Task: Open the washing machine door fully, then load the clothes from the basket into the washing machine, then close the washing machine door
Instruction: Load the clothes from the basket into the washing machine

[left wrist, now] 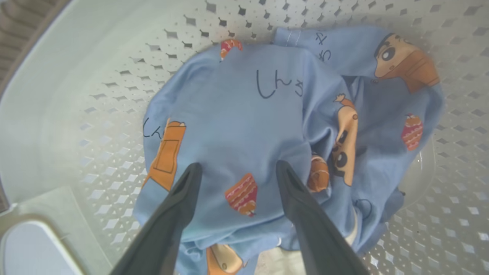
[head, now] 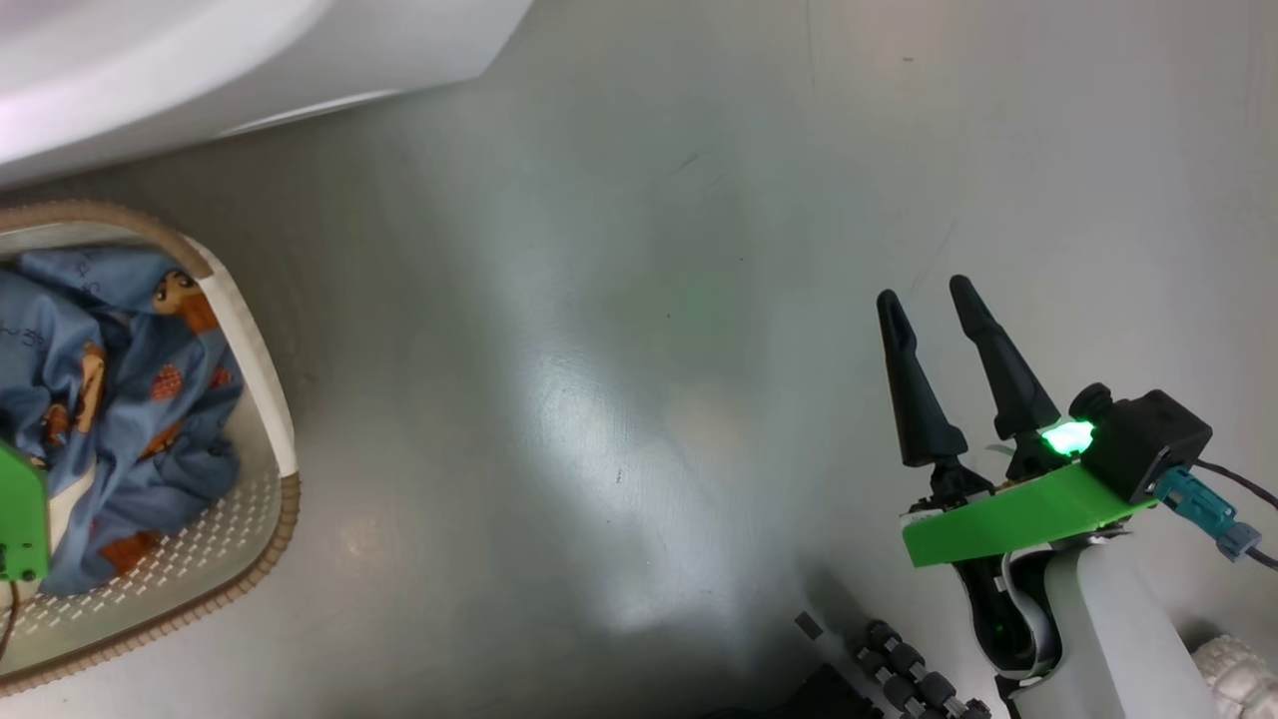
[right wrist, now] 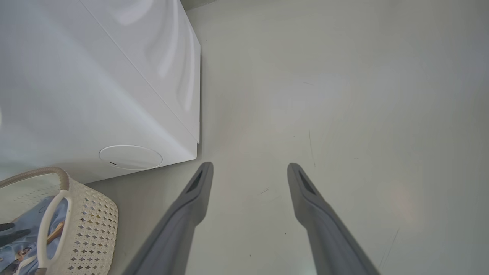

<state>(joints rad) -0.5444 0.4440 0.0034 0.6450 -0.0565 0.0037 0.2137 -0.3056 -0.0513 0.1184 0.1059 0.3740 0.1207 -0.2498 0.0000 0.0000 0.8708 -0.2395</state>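
Left gripper (left wrist: 238, 165): jaws spread wide, nothing between them. Both fingers (left wrist: 179, 206) point down into the basket (left wrist: 95, 95), their tips over the clothes (left wrist: 237, 107). I cannot tell whether the tips touch the fabric or hang just above it.

Clothes: one crumpled light blue heap with orange-brown cartoon prints and some dark script. It lies on the basket's perforated bottom, bunched toward the middle, with bare plastic showing around it on several sides. A fold rises between my left fingers.

Basket: stands on the grey floor (head: 599, 399) at my left, just beside the front of the washer (right wrist: 95, 95). From the right wrist, its brown rim and one pale handle sit below the washer's round cover (right wrist: 130, 157), near it but apart.

Right gripper (head: 926, 293): also released, fingers apart and empty. It hovers above bare floor at my lower right, well apart from the basket. From its own wrist, the fingers point at open floor past the washer's lower corner. A green light glows at its base.
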